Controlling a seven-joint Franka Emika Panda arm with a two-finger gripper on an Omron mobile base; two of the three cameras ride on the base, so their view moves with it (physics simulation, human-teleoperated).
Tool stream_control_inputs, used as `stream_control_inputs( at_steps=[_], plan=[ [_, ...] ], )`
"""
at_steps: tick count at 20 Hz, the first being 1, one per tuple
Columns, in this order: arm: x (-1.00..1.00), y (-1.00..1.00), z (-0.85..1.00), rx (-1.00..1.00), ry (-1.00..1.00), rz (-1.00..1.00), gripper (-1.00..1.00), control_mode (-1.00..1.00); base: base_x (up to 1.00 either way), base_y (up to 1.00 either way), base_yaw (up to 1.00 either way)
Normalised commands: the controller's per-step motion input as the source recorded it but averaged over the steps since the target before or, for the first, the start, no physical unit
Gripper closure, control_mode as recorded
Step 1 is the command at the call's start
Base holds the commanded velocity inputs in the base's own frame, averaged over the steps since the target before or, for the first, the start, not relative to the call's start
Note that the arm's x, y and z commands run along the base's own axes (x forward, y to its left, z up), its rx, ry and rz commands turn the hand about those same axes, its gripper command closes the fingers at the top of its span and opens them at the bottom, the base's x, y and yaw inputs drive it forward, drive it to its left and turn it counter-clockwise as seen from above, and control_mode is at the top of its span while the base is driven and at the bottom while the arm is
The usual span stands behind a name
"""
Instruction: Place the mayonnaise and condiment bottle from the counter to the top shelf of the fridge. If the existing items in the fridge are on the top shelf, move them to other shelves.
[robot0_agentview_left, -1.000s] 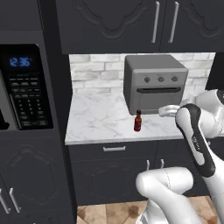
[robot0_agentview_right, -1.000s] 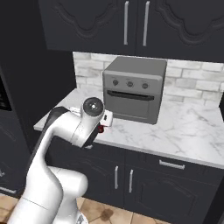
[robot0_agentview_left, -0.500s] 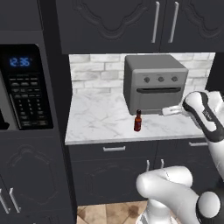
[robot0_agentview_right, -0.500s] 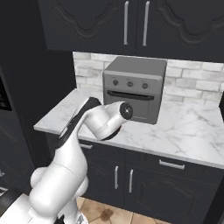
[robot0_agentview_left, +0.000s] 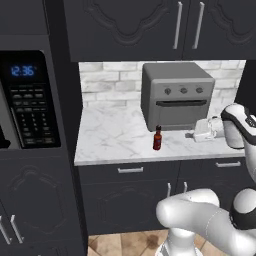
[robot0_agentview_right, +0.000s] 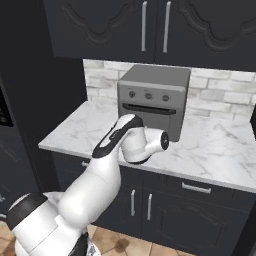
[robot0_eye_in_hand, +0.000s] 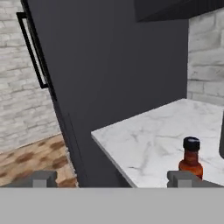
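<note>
Looking along the counter (robot0_agentview_left: 115, 142), we find the condiment bottle (robot0_agentview_left: 157, 138) standing upright near the front edge, just in front of the toaster oven's (robot0_agentview_left: 176, 95) lower left corner. Our pincer (robot0_agentview_left: 201, 131) hangs over the counter to the right of the bottle, apart from it, at about the bottle's height, its 2 fingers spread wide and holding nothing. From the hand camera we see the bottle (robot0_eye_in_hand: 190, 162) close by the right fingertip (robot0_eye_in_hand: 180, 178), with the dark cabinet side (robot0_eye_in_hand: 109, 78) rising behind the counter's far edge and a tiled floor (robot0_eye_in_hand: 30, 159) at the lower left.
</note>
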Motion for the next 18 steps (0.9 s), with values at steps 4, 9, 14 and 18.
stream_control_inputs(
  at_steps=[4, 9, 14, 18],
  plan=[
    [0.00, 0.15, -0.05, 0.01, -0.33, 0.22, -1.00, -1.00, 0.00, 0.00, 0.00],
    [0.05, 0.19, 0.00, 0.00, -0.22, 0.10, -1.00, -1.00, 0.00, 0.00, 0.00],
    [0.11, 0.06, 0.00, -0.02, -0.09, 0.13, -1.00, -1.00, 0.00, 0.00, 0.00],
    [0.04, 0.00, -0.06, -0.01, -0.01, 0.07, -1.00, -1.00, 0.00, 0.00, 0.00]
  ],
)
